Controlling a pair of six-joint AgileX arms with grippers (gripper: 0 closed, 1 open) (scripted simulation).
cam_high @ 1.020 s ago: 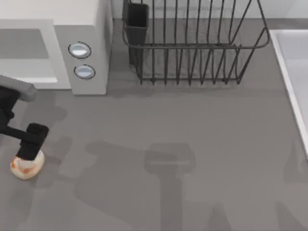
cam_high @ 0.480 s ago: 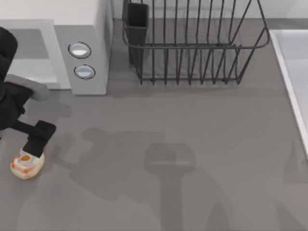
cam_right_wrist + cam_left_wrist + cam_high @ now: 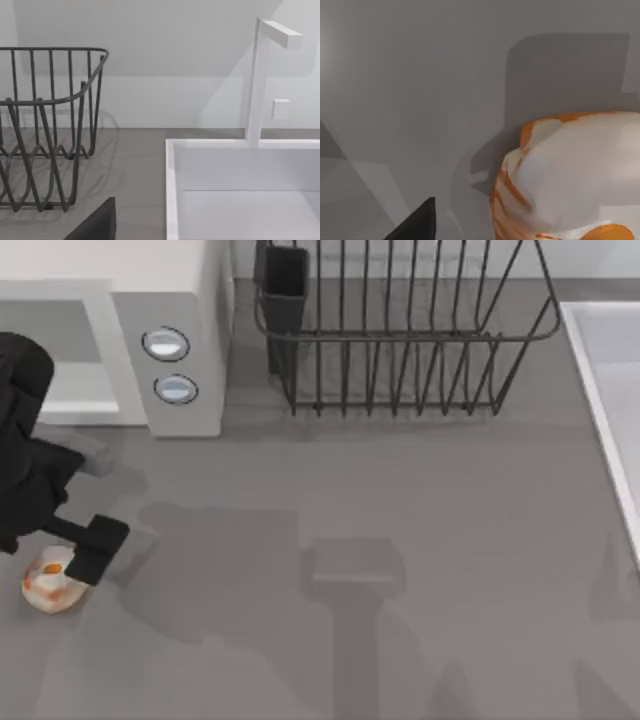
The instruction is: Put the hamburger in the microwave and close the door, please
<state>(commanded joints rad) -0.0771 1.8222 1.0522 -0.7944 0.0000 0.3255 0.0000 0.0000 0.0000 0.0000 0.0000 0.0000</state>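
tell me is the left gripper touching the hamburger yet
Cannot tell: in the top view the left gripper overlaps the hamburger, but no view plainly shows contact or gap.

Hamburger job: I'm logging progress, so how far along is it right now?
Early stage. Done: the microwave looks open, its grey interior exposed. In hand: the left gripper sits low at the hamburger, which rests on the table at the left side in front of the microwave; a firm grasp isn't evident. Left: lift it, place it inside, shut the door.
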